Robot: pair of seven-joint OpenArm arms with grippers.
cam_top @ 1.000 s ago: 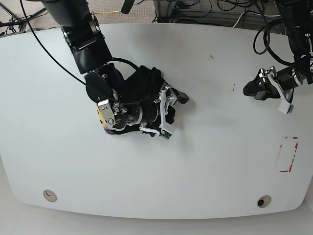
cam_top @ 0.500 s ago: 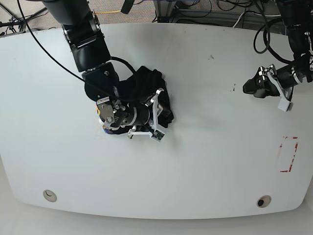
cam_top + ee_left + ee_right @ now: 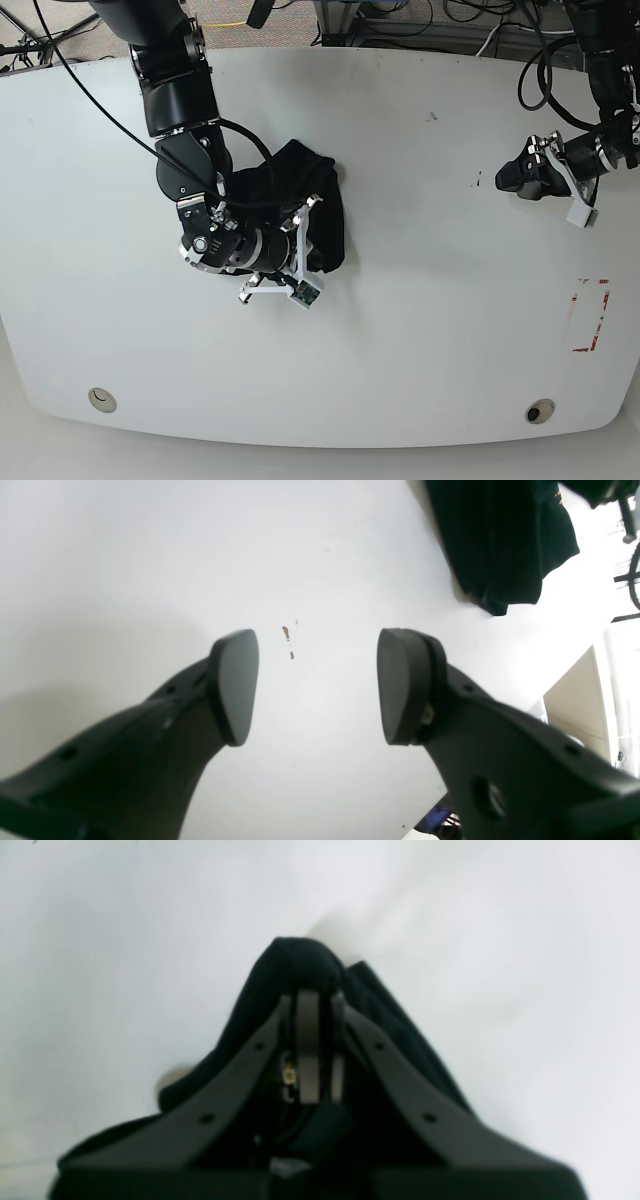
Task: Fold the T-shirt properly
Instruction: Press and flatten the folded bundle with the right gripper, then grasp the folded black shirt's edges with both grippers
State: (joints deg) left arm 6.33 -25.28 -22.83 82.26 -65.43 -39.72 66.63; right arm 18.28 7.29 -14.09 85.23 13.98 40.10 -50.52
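Note:
The black T-shirt (image 3: 305, 190) lies bunched in a heap left of the table's middle, partly under my right arm. In the right wrist view, my right gripper (image 3: 312, 1000) is shut on a fold of the T-shirt (image 3: 300, 960), and cloth bulges past the fingertips. In the base view the right gripper (image 3: 325, 245) sits at the heap's lower right edge. My left gripper (image 3: 508, 180) hovers far off at the table's right side. It is open over bare tabletop (image 3: 320, 680), and the T-shirt (image 3: 500, 540) shows only in the distance there. No print is visible.
The white table (image 3: 420, 330) has a red-outlined rectangle (image 3: 588, 315) near its right edge. Two round holes (image 3: 100, 400) (image 3: 540, 411) sit near the front edge. Small brown specks (image 3: 287, 640) mark the surface under the left gripper. Cables run behind the back edge.
My right gripper has closed on the T-shirt's cloth. Its wrist has turned and drawn back to the left, pulling the heap narrower and hiding the coloured print. The left arm has not moved.

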